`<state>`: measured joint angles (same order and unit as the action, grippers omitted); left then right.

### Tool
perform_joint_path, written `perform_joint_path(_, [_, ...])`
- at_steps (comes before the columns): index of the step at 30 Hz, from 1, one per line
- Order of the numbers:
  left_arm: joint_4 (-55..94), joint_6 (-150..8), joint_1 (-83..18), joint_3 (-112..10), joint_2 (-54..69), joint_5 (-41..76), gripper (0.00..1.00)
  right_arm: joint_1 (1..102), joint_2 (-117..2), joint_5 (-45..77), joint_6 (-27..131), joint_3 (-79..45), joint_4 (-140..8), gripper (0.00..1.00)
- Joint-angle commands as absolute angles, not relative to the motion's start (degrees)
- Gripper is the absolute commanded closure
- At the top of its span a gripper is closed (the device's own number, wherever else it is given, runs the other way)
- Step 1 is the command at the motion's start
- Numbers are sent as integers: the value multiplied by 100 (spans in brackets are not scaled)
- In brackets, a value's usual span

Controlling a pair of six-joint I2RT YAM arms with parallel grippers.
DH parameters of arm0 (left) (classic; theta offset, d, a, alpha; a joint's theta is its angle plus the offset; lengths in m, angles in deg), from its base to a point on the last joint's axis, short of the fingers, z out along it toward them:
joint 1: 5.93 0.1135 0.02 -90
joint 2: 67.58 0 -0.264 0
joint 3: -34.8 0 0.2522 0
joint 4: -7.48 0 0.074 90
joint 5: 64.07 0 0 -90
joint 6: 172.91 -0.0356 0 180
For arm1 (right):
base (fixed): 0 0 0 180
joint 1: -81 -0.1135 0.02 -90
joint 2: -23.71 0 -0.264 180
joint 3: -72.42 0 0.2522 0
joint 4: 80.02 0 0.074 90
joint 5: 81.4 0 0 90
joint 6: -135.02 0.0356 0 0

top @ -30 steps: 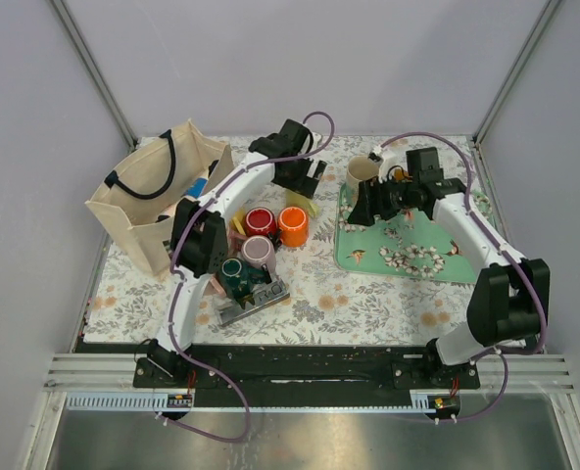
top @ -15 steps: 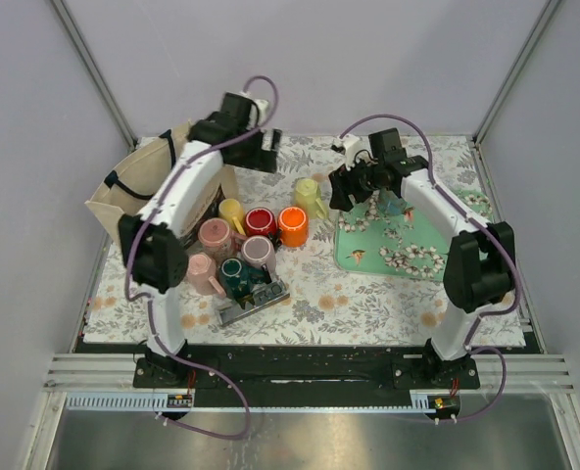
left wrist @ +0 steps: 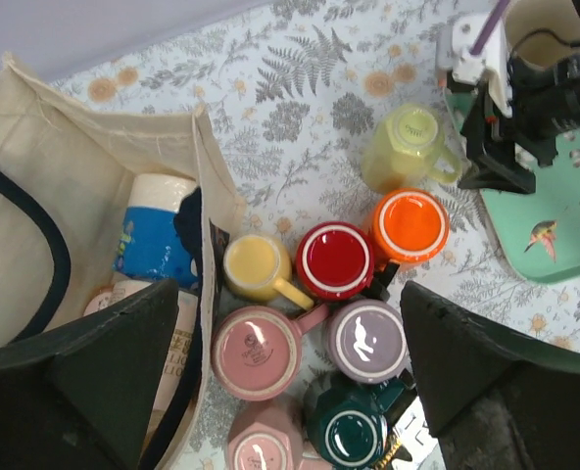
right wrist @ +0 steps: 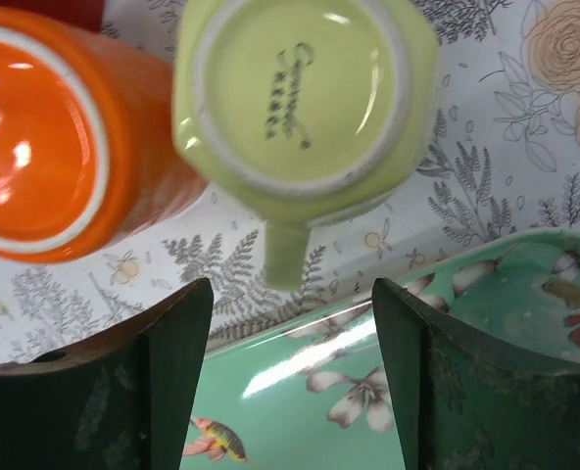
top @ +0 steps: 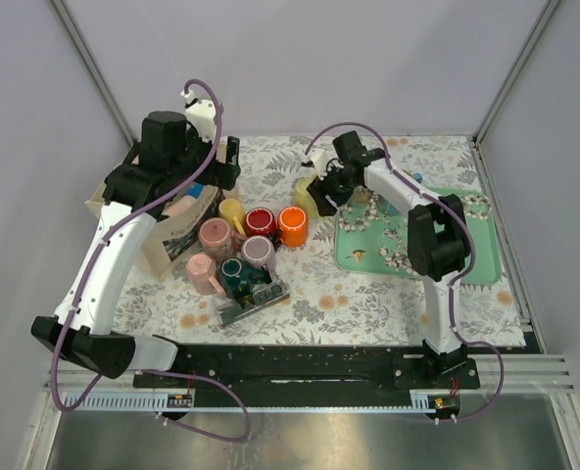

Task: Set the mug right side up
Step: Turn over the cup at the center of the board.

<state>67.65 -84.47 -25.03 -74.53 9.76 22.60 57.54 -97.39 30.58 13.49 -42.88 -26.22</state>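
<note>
The lime-green mug [right wrist: 305, 98] stands upside down on the floral cloth just left of the tray, its base up and its handle [right wrist: 285, 253] pointing at my right gripper. It also shows in the left wrist view [left wrist: 408, 147] and the top view [top: 305, 196]. My right gripper [right wrist: 290, 323] [top: 321, 191] hovers open above the mug's handle side, over the tray's edge, with nothing between its fingers. My left gripper [left wrist: 290, 304] [top: 180, 174] hangs wide open and empty, high over the tote bag and the cluster of mugs.
Left of the lime mug stand several more mugs: orange [top: 292, 225], red [top: 261, 220], yellow [top: 231, 211], pink [top: 215, 235], mauve [top: 258, 252] and dark green [top: 236, 274]. The canvas tote bag [top: 123, 211] stands far left. A green floral tray [top: 466, 264] holds an upright beige mug [left wrist: 545, 39].
My left arm swung left and up from the middle to over the bag, opening fully. My right gripper moved left off the tray to above the lime mug, narrowing slightly.
</note>
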Motion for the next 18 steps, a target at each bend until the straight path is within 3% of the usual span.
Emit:
perform_joint_path(1, [6545, -8616, -2466, -7213, 924, 2162, 2, 5683, -10257, 2671, 1180, -5224, -2057, 27])
perform_joint_path(5, [6563, -8686, -2474, -7283, 897, 2197, 2, 5657, -10837, 2689, 1119, -6068, -1415, 38])
perform_joint_path(11, [6563, -8713, -2474, -7441, 967, 2171, 2, 5560, -11454, 2768, 978, -7141, -421, 46])
perform_joint_path(18, [6536, -8748, -2466, -7319, 888, 2153, 2, 5525, -11428, 2653, 987, -7116, -376, 83])
